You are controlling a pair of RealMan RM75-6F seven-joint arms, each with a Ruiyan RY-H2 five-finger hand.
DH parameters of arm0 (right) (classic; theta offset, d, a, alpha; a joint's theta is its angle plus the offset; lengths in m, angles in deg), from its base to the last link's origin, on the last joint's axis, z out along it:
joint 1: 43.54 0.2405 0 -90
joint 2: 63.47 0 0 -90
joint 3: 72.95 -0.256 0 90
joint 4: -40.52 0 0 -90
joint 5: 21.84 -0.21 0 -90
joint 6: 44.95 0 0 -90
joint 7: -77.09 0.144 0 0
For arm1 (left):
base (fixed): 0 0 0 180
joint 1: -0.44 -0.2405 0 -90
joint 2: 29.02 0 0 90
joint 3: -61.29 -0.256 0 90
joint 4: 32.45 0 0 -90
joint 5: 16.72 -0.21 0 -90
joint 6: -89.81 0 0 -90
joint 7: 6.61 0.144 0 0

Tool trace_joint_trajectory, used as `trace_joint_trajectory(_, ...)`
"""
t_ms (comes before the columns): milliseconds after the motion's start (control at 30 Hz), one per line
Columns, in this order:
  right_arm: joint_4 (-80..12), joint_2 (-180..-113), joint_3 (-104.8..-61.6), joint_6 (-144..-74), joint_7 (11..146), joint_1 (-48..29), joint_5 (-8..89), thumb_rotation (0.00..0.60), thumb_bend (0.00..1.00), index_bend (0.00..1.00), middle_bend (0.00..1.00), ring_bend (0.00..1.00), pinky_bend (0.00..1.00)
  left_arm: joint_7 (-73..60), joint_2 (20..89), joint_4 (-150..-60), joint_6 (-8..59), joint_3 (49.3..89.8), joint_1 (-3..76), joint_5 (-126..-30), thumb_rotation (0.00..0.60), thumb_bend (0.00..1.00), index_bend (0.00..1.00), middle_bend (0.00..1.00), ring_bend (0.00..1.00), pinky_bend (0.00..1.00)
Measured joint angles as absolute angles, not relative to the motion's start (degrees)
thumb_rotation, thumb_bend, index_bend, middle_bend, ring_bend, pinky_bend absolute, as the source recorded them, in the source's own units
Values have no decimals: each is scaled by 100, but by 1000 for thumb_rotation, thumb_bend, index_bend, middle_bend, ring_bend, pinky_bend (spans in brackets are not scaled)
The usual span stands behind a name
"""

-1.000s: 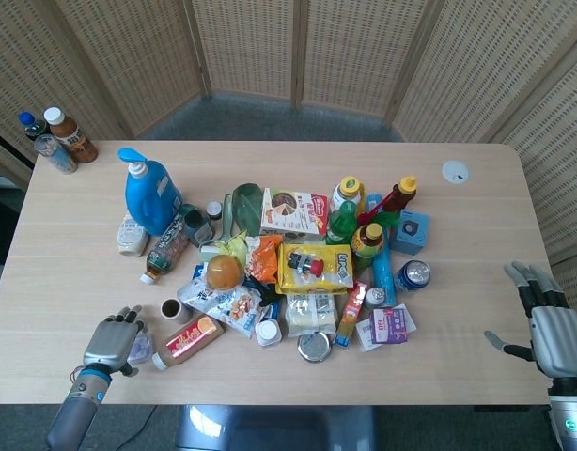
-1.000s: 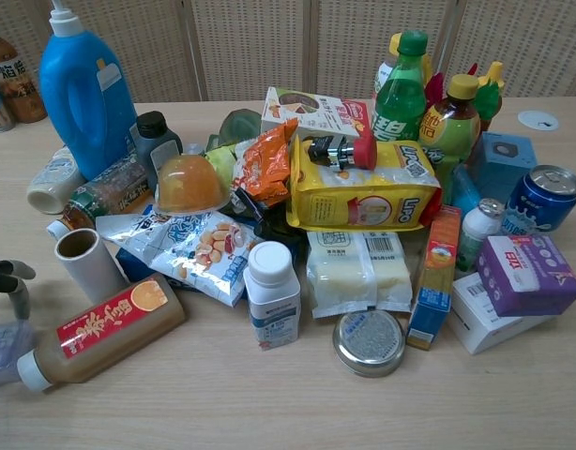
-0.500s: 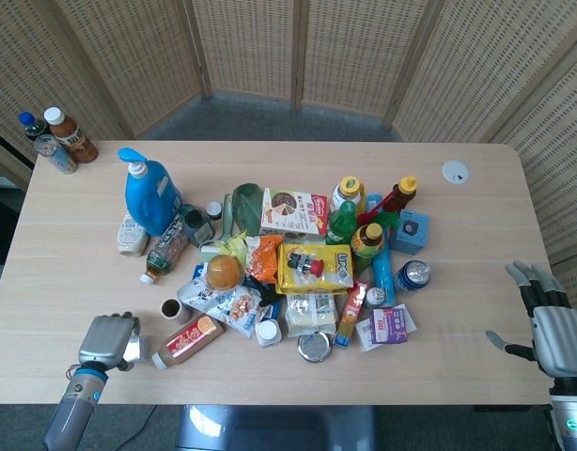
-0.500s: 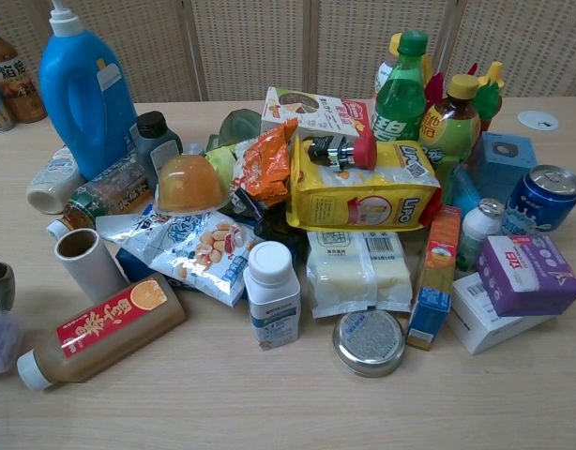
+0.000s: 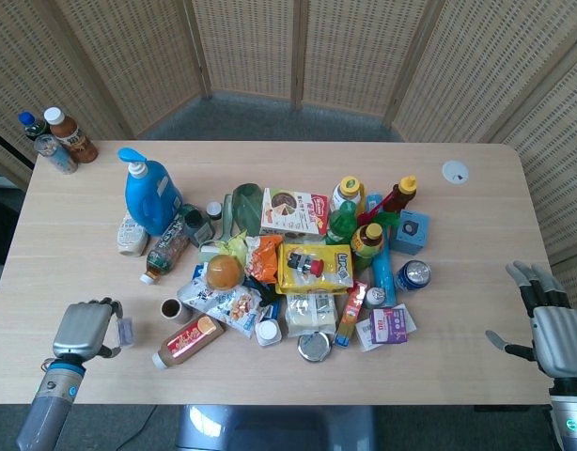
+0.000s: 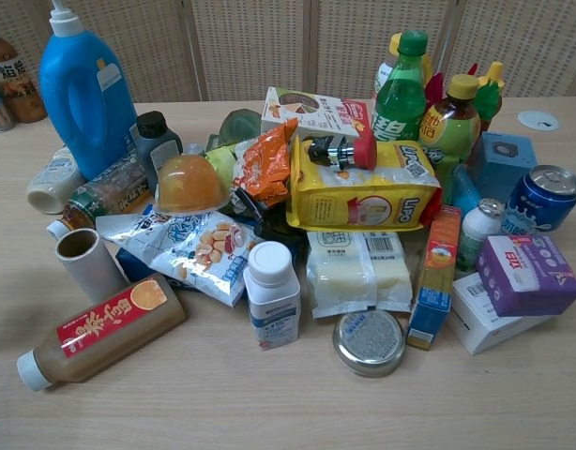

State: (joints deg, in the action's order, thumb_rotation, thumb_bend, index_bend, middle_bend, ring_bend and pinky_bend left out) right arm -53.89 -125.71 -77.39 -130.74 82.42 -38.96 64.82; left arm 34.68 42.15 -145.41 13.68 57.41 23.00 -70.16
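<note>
Left hand: left hand (image 5: pixel 82 329) at the worktop's (image 5: pixel 270 371) 8 o'clock corner, fingers (image 5: pixel 108 306) curled round a small clear packet (image 5: pixel 125 330); seen only from the head view.
Packet: pinched at the hand's 3 o'clock side, well apart from the pile.
Nearest things: paper tube (image 5: pixel 171 309) and lying tea bottle (image 5: pixel 186 340) at 3 o'clock of the packet.
Right hand: right hand (image 5: pixel 555 334) at the 4 o'clock edge, fingers (image 5: pixel 528 280) spread, holding nothing; blue can (image 5: pixel 414 275) lies at its 10 o'clock.
</note>
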Motion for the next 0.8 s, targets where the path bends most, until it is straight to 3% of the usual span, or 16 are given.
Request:
trace_joint_trajectory(467,-5398,-12560,-7747,-13089,8242,-3906,6476,600,0,0,0,0,0,3120,3304,-15259,1068,5941,2170,-7408,600,70,569,401,416,452)
trace_joint_trajectory(800,-5418,-12552,-7747,-13110,8230,-3914,6492,600,0,0,0,0,0,3272,2395,-16220,782,6361,2284,-7525,600,68,570,401,416,451)
